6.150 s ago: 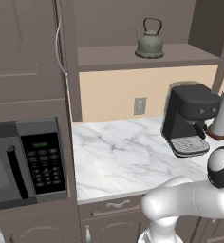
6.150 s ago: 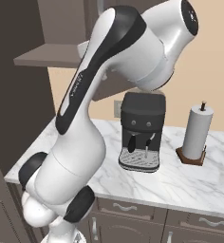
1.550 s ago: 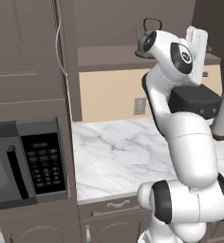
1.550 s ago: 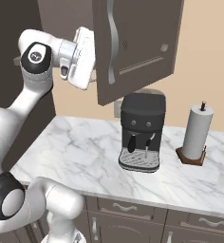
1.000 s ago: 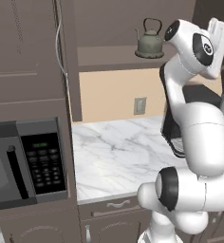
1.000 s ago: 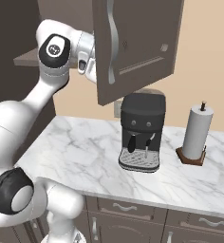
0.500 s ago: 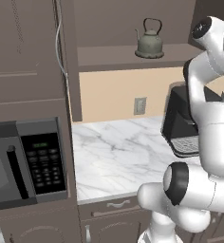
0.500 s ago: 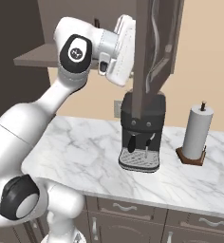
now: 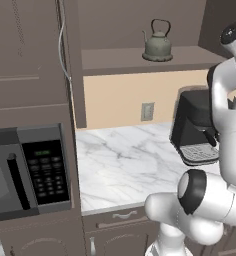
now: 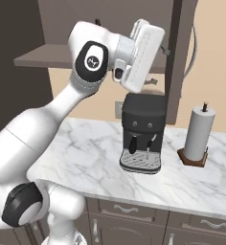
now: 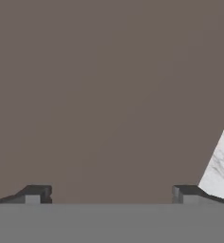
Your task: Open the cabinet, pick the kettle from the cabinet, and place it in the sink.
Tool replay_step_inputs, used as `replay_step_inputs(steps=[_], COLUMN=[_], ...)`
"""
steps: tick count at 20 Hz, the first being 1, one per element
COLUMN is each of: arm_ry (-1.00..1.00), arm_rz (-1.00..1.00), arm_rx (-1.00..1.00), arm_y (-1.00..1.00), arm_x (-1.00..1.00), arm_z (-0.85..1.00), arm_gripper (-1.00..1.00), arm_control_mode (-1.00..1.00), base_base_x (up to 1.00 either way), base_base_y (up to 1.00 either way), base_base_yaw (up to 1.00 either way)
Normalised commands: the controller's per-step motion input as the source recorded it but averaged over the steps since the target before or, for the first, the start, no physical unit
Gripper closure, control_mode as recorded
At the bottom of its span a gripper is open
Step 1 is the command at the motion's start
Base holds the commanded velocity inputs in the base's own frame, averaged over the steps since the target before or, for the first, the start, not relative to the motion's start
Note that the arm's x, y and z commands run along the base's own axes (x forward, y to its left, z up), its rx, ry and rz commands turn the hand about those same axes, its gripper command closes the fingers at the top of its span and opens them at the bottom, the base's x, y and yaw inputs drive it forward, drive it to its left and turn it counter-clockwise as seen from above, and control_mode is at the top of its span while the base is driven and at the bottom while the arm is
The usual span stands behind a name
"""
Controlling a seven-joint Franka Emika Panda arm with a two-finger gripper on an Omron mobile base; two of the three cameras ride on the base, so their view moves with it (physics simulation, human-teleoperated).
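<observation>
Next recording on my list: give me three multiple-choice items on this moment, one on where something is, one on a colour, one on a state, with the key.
1. Where is the kettle?
A. on the open cabinet shelf
B. on the counter
C. on the microwave

2. What colour is the coffee machine?
A. white
B. red
C. black

3. How do the gripper jaws stand?
A. shut on the kettle
B. open, holding nothing
C. shut on the paper towel roll

Key: 1 A, it stands on the shelf above the marble counter. 2 C, the body is black in both base views. 3 B, the hand view shows the fingertips far apart with nothing between them.
</observation>
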Motion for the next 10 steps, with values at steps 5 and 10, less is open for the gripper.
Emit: replay_step_inputs(steps=[5, 10], arm_ry=[-0.09, -0.04], arm_rz=[0.00, 0.08], arm_rx=[0.05, -0.02], arm_y=[0.34, 0.66], arm_x=[0.00, -0.05], arm_z=[-0.20, 0.00], arm_gripper=[-1.00, -1.00], arm_control_mode=[-1.00, -1.00], base_base_x=[0.00, 0.00], base_base_y=[0.00, 0.00], base_base_yaw=[0.00, 0.00])
